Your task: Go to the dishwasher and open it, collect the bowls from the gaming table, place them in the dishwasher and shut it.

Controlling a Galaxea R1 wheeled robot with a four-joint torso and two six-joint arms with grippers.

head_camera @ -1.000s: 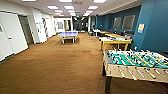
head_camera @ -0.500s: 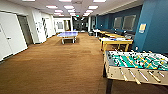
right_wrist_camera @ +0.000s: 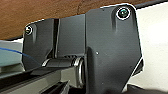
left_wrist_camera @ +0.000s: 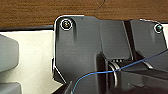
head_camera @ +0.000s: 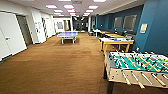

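The carpet (head_camera: 57, 67) runs wide and free ahead. The foosball table (head_camera: 136, 67) stands near on the right; the gaming table (head_camera: 116, 42) (yellow legs, white top) is beyond it, by the blue wall (head_camera: 155, 27). Whether the grippers are spread or pressed together I cannot tell. Best to drive left of the foosball corner, slowly

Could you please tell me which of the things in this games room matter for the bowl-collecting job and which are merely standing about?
Belongs to the job:
- gaming table, yellow-legged, by the blue wall

Just standing about:
- foosball table, nearest
- blue table-tennis table, farther down the room
- white door
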